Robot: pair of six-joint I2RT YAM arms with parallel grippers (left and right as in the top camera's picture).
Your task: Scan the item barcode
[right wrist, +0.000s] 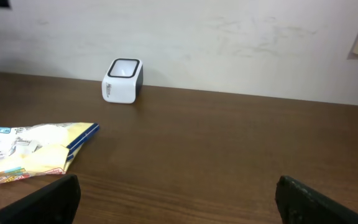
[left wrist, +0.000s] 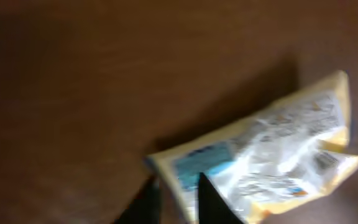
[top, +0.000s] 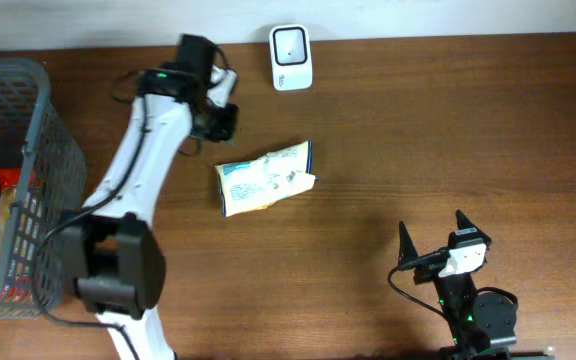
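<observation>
left jaws slightly apart, empty | right jaws wide, empty | packet (top: pixel 264 177) lettering unreadable | white scanner (top: pixel 291 44) beyond packet

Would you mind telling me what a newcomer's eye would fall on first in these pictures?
Most likely the crinkled yellow and white snack packet, lying alone in the middle of the dark wooden table. Next, the small white scanner at the table's far edge, and the white left arm stretched from the near-left toward the packet, beside a grey wire basket at the left edge.
</observation>
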